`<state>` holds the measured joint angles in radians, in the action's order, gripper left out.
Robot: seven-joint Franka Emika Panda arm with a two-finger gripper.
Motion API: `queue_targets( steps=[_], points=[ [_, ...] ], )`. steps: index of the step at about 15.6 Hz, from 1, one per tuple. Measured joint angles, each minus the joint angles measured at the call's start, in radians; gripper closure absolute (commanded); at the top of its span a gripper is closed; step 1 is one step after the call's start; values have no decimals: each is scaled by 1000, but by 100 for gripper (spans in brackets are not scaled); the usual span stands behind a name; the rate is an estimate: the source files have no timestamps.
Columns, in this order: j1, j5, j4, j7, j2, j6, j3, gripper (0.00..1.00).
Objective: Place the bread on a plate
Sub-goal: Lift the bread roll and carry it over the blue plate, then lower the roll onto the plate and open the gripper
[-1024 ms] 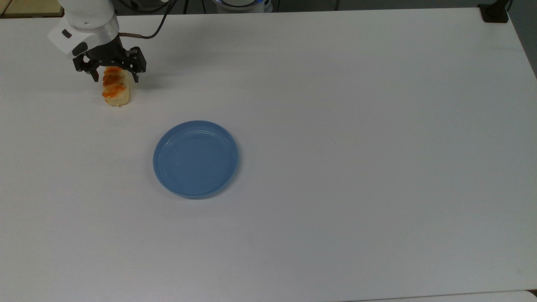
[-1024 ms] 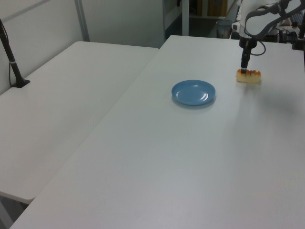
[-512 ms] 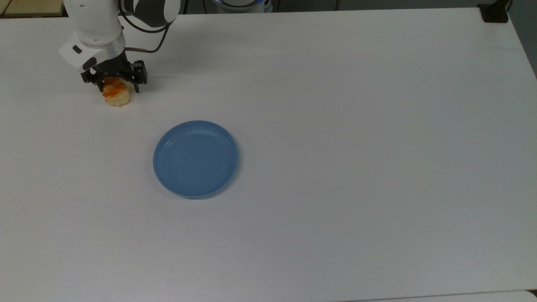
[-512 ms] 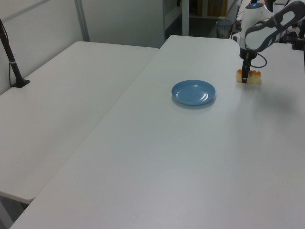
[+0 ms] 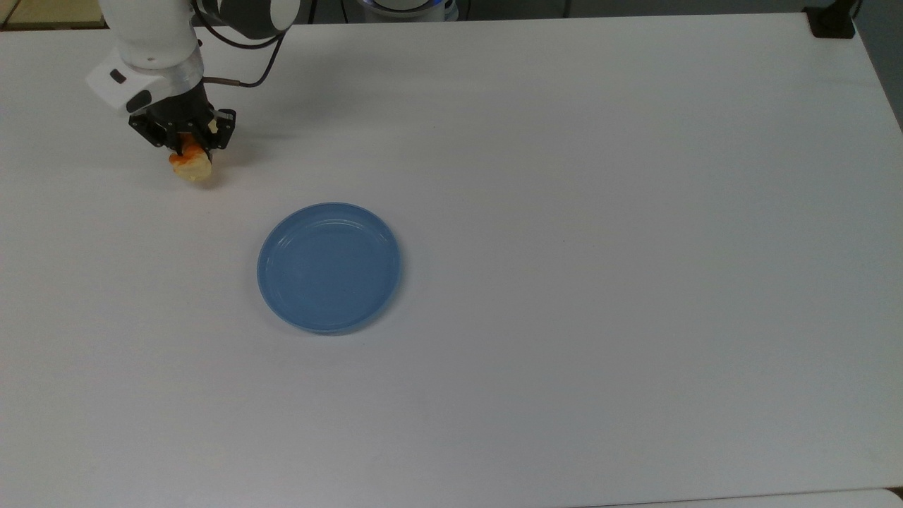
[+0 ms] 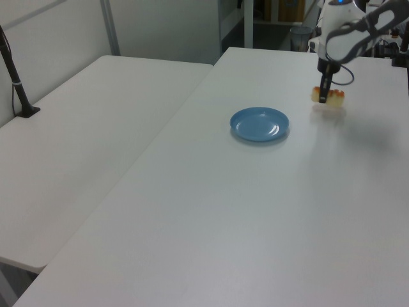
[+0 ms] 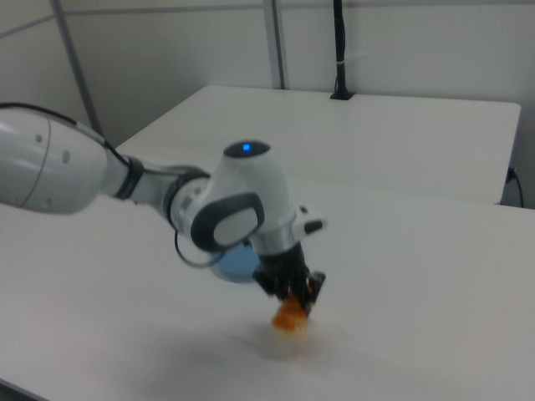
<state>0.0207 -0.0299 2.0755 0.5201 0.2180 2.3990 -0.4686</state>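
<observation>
White tabletop [image 5: 600, 212] carries the whole scene, wide and bare around the two task things. Toward the top view's left of centre sits the plate [image 5: 329, 267], round, shallow and blue, flat on the surface with nothing in it; in the left view it [image 6: 259, 123] lies nearer the camera than the arm.

Up in the top view's far left corner the hand [image 5: 185, 138] points down, its fingers narrowed onto the bread [image 5: 190, 164], gripping it across its middle so that its ends stick out on both sides of the fingers. In the left view the bread [image 6: 335, 96] appears lifted just off the tabletop, a soft shadow beneath it; the right view shows it [image 7: 289, 317] held orange and tan under the hand [image 7: 292, 294].

From the hand, the plate lies to the top view's right and nearer the bottom edge, well apart. The coming carry probably runs along that diagonal. Since the bread's long axis is held nearly level, it would likely meet the plate almost flat.
</observation>
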Motion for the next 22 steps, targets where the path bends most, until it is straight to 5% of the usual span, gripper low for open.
queue_targets(
  steps=[6, 15, 16, 18, 22],
  points=[
    [35, -200, -158, -111, -10, -34, 105, 56],
    [51, -208, -240, -344, 122, 60, 232, 40],
    [56, -208, -242, -354, 137, 80, 234, 33],
    [65, -208, -246, -363, 157, 104, 234, 0],
    [68, -207, -255, -366, 164, 107, 234, 0]
  ],
)
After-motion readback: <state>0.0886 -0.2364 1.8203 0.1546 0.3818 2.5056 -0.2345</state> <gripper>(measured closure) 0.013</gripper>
